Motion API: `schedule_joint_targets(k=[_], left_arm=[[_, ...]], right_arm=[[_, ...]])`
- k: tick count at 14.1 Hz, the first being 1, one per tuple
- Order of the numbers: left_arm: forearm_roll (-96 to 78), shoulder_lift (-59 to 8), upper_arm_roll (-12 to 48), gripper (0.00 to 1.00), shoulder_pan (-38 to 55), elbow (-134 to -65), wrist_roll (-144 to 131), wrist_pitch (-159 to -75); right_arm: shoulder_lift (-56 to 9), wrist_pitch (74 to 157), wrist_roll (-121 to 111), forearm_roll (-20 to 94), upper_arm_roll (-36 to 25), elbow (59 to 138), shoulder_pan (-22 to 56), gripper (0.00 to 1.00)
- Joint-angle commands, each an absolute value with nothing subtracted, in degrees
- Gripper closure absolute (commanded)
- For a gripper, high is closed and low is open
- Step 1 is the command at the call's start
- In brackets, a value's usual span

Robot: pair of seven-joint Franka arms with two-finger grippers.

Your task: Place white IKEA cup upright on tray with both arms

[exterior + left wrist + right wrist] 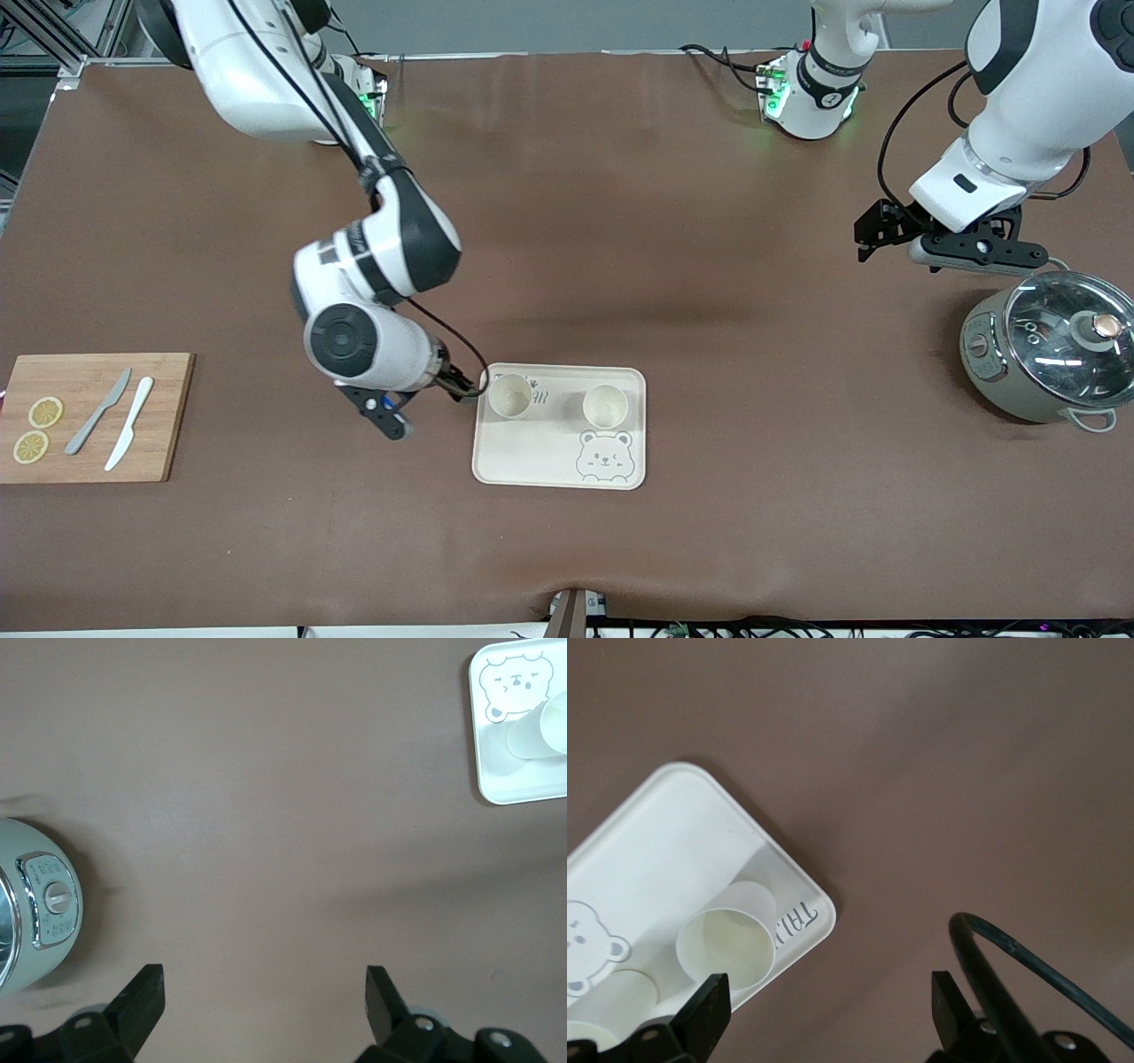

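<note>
Two white cups stand upright on the cream tray [532, 452] with the bear drawing. One cup [510, 395] is at the tray's corner toward the right arm's end; the other cup [605, 406] stands beside it, above the bear. My right gripper [462, 386] hangs well above the table just outside that corner, open, with only table between its fingers. In the right wrist view the right gripper [828, 997] is over bare table, with the near cup [731, 943] and tray [664, 842] beside one finger. My left gripper [877, 232] waits open above the table near the pot, holding nothing [264, 992].
A grey-green electric pot [1045, 354] with a glass lid sits toward the left arm's end. A wooden cutting board [89, 425] with two knives and two lemon slices lies toward the right arm's end. A black cable [1028, 966] loops beside the right gripper.
</note>
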State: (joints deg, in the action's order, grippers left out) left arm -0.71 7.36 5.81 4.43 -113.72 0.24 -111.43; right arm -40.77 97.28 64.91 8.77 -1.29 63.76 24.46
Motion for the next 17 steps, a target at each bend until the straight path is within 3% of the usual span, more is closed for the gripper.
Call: schedule_joint_targets(k=[1, 4, 11, 17], left_arm=[[-2.0, 7.0, 6.0, 0.00, 4.0, -112.8, 0.7, -111.1], [-2.0, 7.0, 6.0, 0.00, 4.0, -112.8, 0.7, -111.0], [-2.0, 7.0, 6.1, 0.00, 4.0, -112.8, 0.7, -111.1], [-2.0, 6.9, 6.2, 0.00, 4.0, -112.9, 0.6, -111.1]], right_arm=[[-35.3, 94.3, 60.5, 8.1, -0.2, 64.9, 21.6, 0.00], [-31.9, 86.6, 55.0, 7.7, -0.2, 65.2, 18.3, 0.00], [-23.9, 77.2, 30.7, 7.6, -0.1, 66.0, 10.3, 0.00], [-15.9, 76.1, 11.0, 4.2, 2.0, 70.3, 2.9, 0.00]])
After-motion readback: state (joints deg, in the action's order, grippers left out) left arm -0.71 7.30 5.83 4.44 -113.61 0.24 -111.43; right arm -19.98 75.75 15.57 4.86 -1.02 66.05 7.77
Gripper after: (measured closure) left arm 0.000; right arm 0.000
